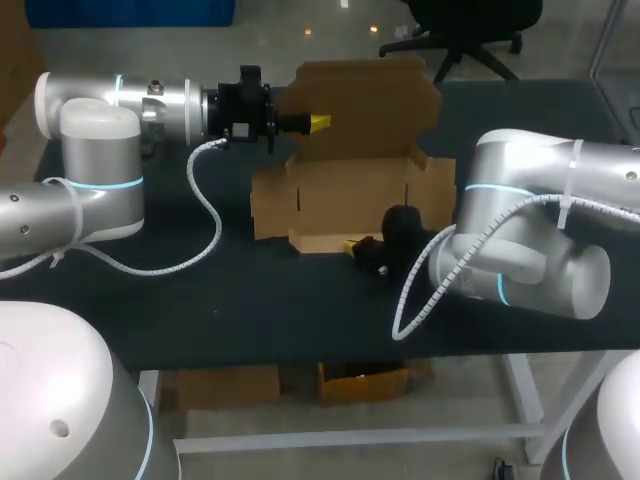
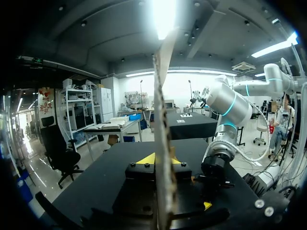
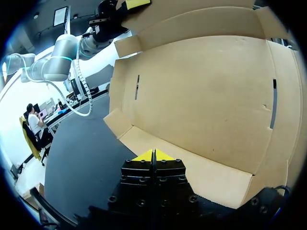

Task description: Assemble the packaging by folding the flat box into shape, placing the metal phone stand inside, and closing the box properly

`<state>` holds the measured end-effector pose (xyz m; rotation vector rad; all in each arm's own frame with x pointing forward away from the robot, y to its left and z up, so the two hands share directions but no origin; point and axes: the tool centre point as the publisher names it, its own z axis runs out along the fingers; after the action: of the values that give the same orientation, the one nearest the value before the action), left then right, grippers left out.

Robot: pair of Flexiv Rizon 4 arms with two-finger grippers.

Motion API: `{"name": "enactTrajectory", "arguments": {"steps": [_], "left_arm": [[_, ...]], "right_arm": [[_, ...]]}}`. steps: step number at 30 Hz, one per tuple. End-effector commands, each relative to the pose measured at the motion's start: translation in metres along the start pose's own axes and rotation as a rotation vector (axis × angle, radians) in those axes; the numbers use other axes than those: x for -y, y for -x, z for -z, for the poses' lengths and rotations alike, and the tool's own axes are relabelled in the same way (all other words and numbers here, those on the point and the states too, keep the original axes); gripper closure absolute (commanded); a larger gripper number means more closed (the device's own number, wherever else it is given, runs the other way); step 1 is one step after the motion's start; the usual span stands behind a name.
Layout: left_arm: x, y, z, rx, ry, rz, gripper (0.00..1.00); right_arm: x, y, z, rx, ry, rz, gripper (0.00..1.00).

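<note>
The brown cardboard box [image 1: 350, 190] lies half-folded in the middle of the black table, its side walls spread out and its large lid flap [image 1: 365, 95] standing upright at the back. My left gripper [image 1: 318, 122] is shut on that lid's left edge. In the left wrist view the cardboard flap [image 2: 162, 96] runs edge-on between the yellow tips of the left gripper [image 2: 163, 160]. My right gripper [image 1: 352, 245] is shut with nothing in it, at the box's low front wall. The right gripper [image 3: 153, 155] touches that front strip, with the box's open inside [image 3: 201, 96] ahead. No metal phone stand is visible.
The left arm's white cable [image 1: 205, 220] loops over the table [image 1: 200, 300] left of the box. My right arm [image 2: 225, 110] stands beyond the flap in the left wrist view. My right arm's bulky elbow [image 1: 540, 230] sits right of the box.
</note>
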<state>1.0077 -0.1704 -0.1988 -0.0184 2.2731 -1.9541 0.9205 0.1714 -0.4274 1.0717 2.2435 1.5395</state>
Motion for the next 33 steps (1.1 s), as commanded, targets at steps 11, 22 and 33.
{"name": "enactTrajectory", "arguments": {"steps": [11, 22, 33], "left_arm": [[0.000, -0.001, 0.000, 0.003, -0.003, -0.002, 1.00], [0.000, -0.001, 0.000, 0.003, -0.003, -0.002, 1.00], [0.006, -0.029, 0.005, 0.005, 0.007, -0.044, 1.00]], "right_arm": [[0.005, -0.003, -0.005, 0.013, 0.007, -0.004, 1.00], [0.005, -0.003, -0.005, 0.013, 0.007, -0.004, 1.00], [0.005, -0.003, -0.005, 0.013, 0.007, -0.004, 1.00]]}}
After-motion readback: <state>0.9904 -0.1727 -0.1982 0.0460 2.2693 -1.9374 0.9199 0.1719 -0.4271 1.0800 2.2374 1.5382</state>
